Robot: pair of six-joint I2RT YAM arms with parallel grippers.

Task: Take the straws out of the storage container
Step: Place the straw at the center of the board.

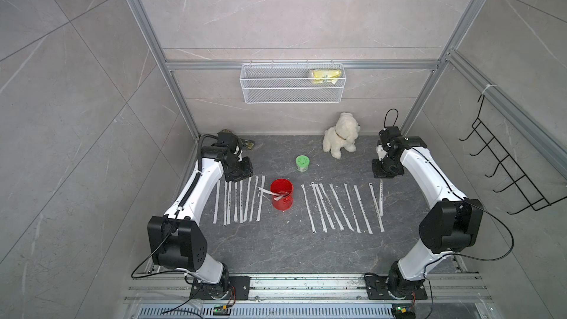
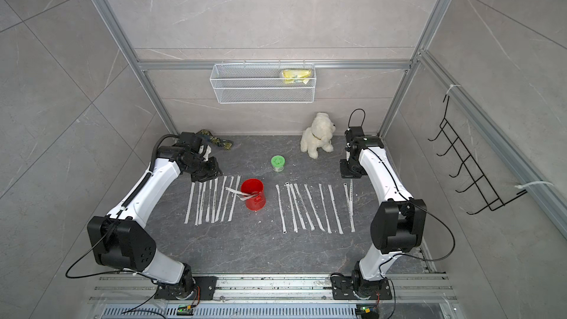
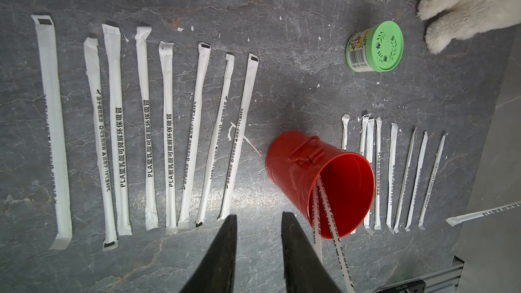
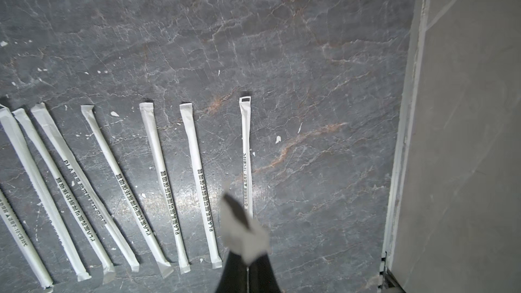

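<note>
Two straws [image 3: 340,252] lean from the storage container [image 1: 281,194]; pinch one with your open left fingers [image 3: 222,249]; your right fingers [image 4: 234,274] grip another straw [image 4: 245,150].

Pale grey tile walls [image 1: 276,10] enclose a dark grey marbled stone tabletop [image 1: 276,250]. Beyond the left pincer [image 3: 258,215] and right pincer [image 4: 248,252] hangs a white wire mesh basket [image 1: 291,96]; outboard of the right pincer, a black wire rack [image 1: 507,161].

Just beside your left gripper's [image 3: 259,214] jaws the storage container [image 3: 293,159] is standing, two straws [image 3: 329,218] leaning inside it, more lying in rows on both sides.
</note>
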